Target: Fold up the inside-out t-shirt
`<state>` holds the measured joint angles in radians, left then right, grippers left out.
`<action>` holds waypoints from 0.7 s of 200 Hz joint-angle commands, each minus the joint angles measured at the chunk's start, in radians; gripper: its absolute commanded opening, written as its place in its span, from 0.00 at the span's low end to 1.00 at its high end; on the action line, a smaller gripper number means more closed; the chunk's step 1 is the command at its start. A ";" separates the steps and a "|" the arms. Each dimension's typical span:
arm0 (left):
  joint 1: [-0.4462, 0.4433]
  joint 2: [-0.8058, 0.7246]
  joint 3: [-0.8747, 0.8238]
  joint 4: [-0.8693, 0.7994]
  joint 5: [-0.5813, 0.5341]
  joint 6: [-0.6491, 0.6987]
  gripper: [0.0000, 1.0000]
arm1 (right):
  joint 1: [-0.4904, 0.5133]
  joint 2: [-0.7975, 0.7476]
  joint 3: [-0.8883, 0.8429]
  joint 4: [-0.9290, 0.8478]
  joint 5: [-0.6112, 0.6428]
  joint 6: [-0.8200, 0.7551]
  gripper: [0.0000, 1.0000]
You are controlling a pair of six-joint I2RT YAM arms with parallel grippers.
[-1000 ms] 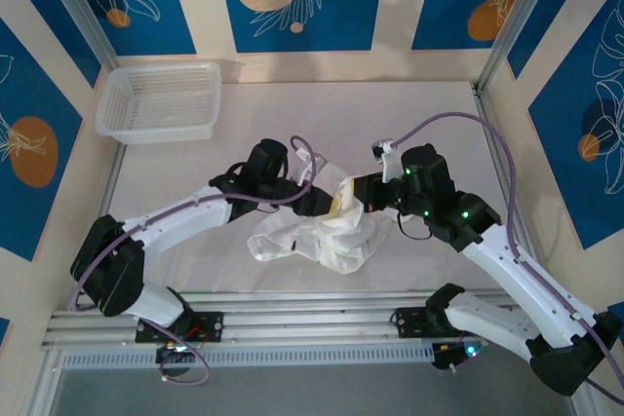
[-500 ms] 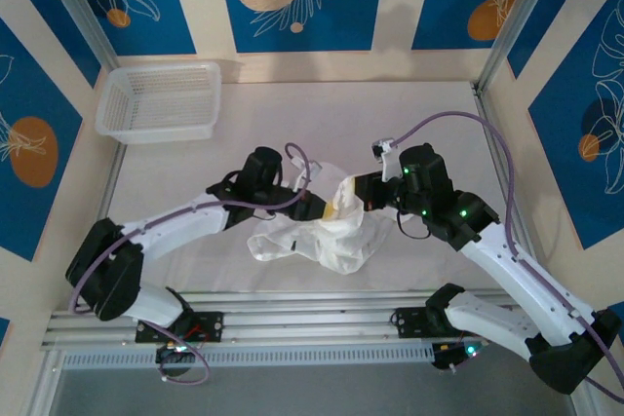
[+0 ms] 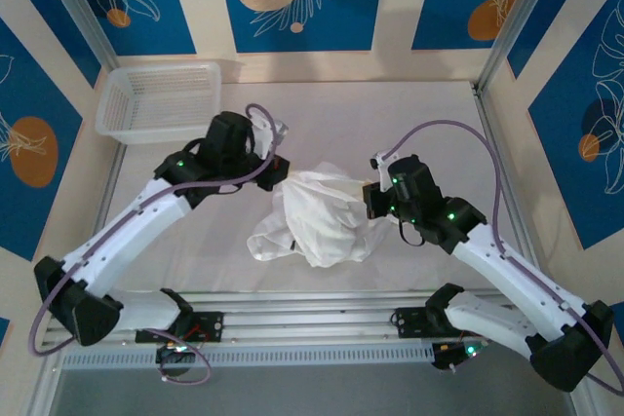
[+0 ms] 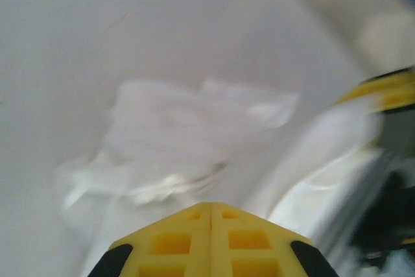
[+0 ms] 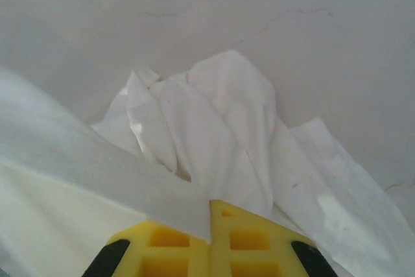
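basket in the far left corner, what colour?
White mesh basket, clearest in the top external view.

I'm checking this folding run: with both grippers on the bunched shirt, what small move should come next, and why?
Probably pull the left gripper and right gripper wider apart. Both are shut on the t-shirt, yet it sags between them in a wrinkled heap on the table, so it needs spreading flat before any fold.

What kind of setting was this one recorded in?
Probably a staged lab test cell: aluminium frame posts, printed blue floral wall panels, and a white table with mounting rails at its near edge.
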<state>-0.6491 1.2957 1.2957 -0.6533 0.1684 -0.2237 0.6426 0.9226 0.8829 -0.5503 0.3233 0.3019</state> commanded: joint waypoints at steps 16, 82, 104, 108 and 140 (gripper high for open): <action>-0.037 -0.016 -0.003 -0.164 -0.330 0.148 0.00 | 0.032 -0.023 0.103 -0.034 0.001 -0.047 0.00; -0.047 -0.253 -0.207 0.258 0.004 0.049 0.25 | 0.045 0.113 0.260 -0.130 0.221 -0.032 0.00; -0.044 -0.298 -0.215 0.221 -0.072 0.096 0.34 | 0.043 0.102 0.262 -0.132 0.163 -0.064 0.00; -0.044 -0.294 -0.210 0.217 -0.025 0.103 0.35 | 0.044 0.096 0.257 -0.121 0.133 -0.069 0.00; -0.059 -0.143 -0.154 0.260 0.390 0.066 0.39 | 0.060 0.088 0.242 -0.051 -0.028 -0.048 0.00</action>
<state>-0.6964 1.0309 1.0981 -0.4473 0.2790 -0.1436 0.6888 1.0271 1.1164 -0.6472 0.3946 0.2501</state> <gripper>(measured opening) 0.374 0.059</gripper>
